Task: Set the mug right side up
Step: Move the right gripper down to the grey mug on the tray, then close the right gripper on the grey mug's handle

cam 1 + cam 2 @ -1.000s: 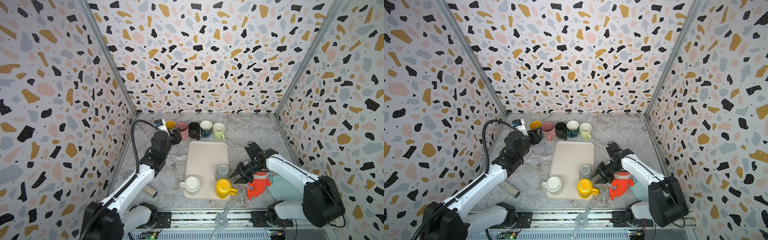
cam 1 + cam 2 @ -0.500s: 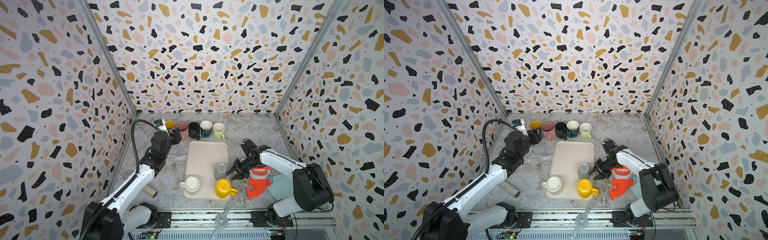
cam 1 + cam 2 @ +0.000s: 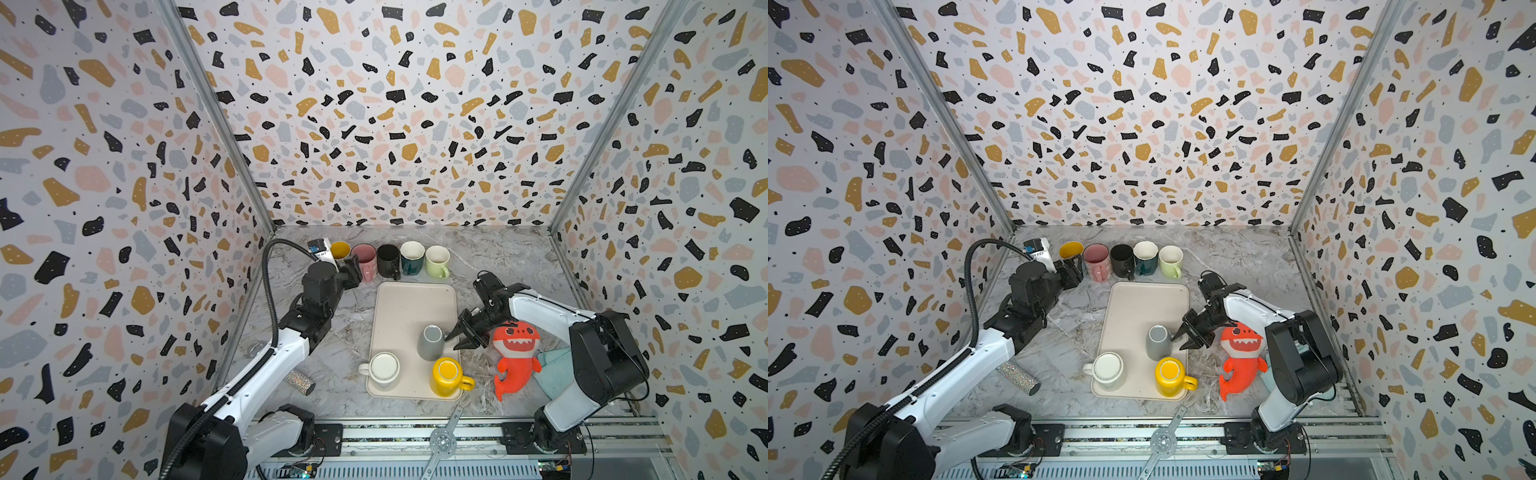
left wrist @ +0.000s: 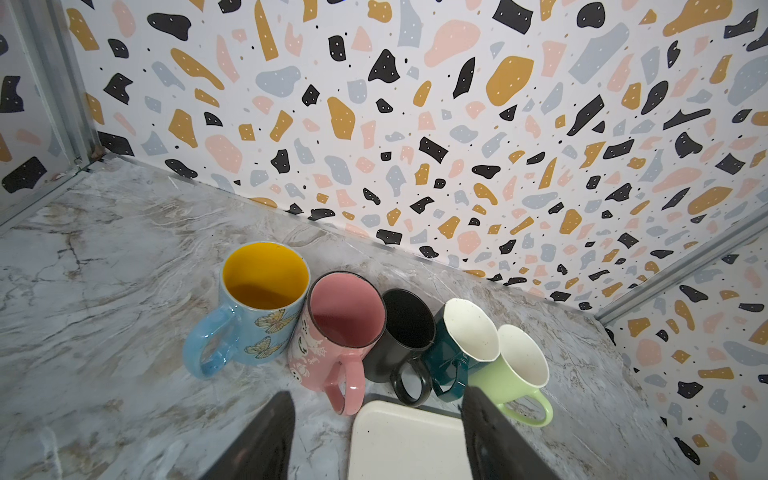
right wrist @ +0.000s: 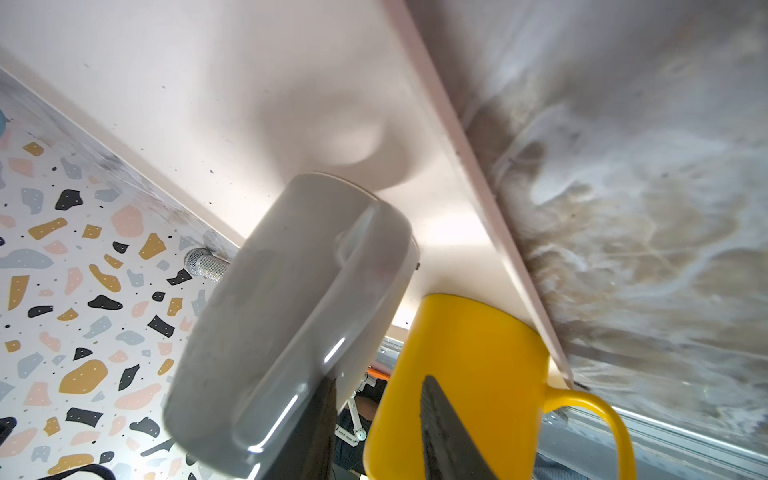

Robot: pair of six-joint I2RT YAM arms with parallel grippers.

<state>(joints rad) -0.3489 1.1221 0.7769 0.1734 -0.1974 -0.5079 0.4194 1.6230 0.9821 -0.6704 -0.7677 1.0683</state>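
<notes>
Right hand (image 3: 452, 343) has moved in and slightly down since a second ago, and now sits low at the grey mug (image 3: 431, 343) on its handle (image 5: 299, 332) side. Jaws part-open with a narrow gap, nothing between them. One finger (image 5: 313, 419) is just beside the handle, contact unclear. Mug is still upside down, mouth on the tray (image 3: 411, 303) near its right edge, next to the yellow mug (image 3: 446, 376). It looks nudged slightly toward tray centre. So approach basically done, grasp not made, flip not started. Left hand (image 4: 374, 440) part-open, empty, unmoved, parked by the row of mugs (image 4: 407, 328) at the back of the tabletop (image 3: 353, 332).
</notes>
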